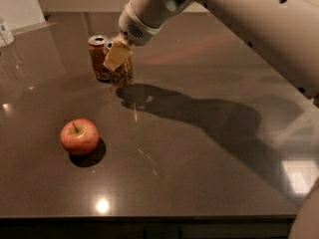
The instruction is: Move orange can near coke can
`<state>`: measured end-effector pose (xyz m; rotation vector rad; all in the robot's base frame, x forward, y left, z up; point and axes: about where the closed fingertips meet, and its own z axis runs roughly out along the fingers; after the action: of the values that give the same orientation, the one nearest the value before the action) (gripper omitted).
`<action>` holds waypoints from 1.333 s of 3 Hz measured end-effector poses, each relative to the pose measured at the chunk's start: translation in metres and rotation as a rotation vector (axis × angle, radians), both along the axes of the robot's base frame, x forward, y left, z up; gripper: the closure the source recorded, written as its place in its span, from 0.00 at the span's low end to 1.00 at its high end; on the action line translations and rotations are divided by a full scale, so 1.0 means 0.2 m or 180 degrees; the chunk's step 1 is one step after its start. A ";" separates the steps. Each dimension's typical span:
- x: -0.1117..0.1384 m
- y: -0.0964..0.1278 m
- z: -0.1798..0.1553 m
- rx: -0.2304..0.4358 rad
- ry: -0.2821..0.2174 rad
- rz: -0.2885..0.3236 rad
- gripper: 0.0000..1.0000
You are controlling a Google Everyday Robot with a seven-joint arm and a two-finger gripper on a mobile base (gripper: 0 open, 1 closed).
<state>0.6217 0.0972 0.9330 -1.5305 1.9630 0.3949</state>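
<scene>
The orange can (123,75) stands on the dark table, right beside and just right of the coke can (97,58), nearly touching it. My gripper (119,59) comes down from the upper right and is opening around the orange can's upper part. One cream-coloured finger (116,56) lies across the can's front; the other finger is hidden behind the can. The orange can's base seems to rest on the tabletop.
A red apple (79,136) lies on the table at the front left. A white container (5,33) stands at the far left edge. My arm (234,19) spans the upper right. The table's front edge (149,217) runs along the bottom.
</scene>
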 end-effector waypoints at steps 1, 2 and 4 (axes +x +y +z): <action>0.05 -0.02 -0.04 -0.0012 0.0001 -0.0036 0.61; 0.07 -0.04 -0.09 -0.0031 0.0031 -0.0029 0.38; 0.06 -0.02 -0.10 -0.0036 0.0041 -0.0011 0.00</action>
<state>0.6347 0.0929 0.9129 -1.5350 1.9808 0.3936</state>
